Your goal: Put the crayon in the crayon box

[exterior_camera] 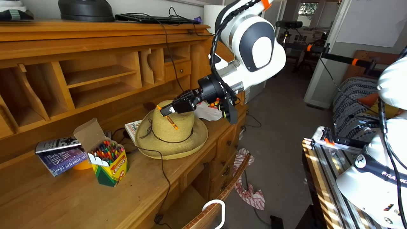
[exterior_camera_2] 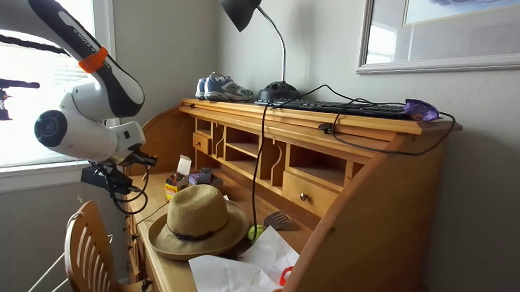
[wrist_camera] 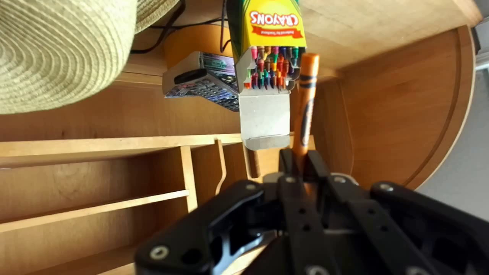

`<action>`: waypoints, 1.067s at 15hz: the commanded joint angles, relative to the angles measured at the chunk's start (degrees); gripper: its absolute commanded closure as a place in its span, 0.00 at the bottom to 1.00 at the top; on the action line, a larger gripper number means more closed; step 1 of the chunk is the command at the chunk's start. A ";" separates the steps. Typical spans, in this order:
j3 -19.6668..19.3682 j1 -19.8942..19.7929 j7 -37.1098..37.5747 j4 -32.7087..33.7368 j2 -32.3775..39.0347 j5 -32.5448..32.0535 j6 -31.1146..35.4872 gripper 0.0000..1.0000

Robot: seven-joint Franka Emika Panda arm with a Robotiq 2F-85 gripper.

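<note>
An orange crayon (exterior_camera: 172, 123) is held in my gripper (exterior_camera: 165, 111), with its lower part slanting down from the fingertips in an exterior view. In the wrist view the gripper (wrist_camera: 300, 162) is shut on the crayon (wrist_camera: 306, 109), and the crayon's free end points toward the top of the picture. The green-and-yellow crayon box (exterior_camera: 110, 171) stands upright on the desk, its tan flap open and many coloured tips showing. The box also shows in the wrist view (wrist_camera: 272, 21) and in an exterior view (exterior_camera_2: 171, 191). The gripper is above and apart from the box.
A straw hat (exterior_camera: 187, 127) lies on the desk beside the box. A blue-purple booklet (exterior_camera: 62, 160) leans behind the box. A black cord (exterior_camera: 162, 168) crosses the desk. Pigeonhole shelves (exterior_camera: 101, 76) rise at the back. A wooden chair (exterior_camera_2: 92, 248) stands in front.
</note>
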 commanded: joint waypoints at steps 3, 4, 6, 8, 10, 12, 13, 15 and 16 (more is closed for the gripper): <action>-9.87 8.66 5.28 -0.50 -4.05 -1.77 -4.90 0.90; -10.31 9.63 6.35 -0.41 -5.19 -1.79 -4.92 0.90; -10.34 10.46 7.68 -0.45 -6.95 -1.79 -4.92 0.90; -10.36 10.57 8.07 -0.49 -7.63 -1.79 -4.92 0.90; -10.48 10.57 8.11 -0.50 -7.69 -1.80 -4.92 0.90; -10.28 11.04 7.81 0.18 -7.25 -1.76 -4.54 0.97; -9.83 11.79 7.91 1.43 -6.36 -1.69 -3.58 0.97; -9.11 13.19 7.65 3.62 -4.67 -2.60 -2.09 0.97; -8.93 14.28 7.18 4.99 -3.58 -2.83 -1.06 0.97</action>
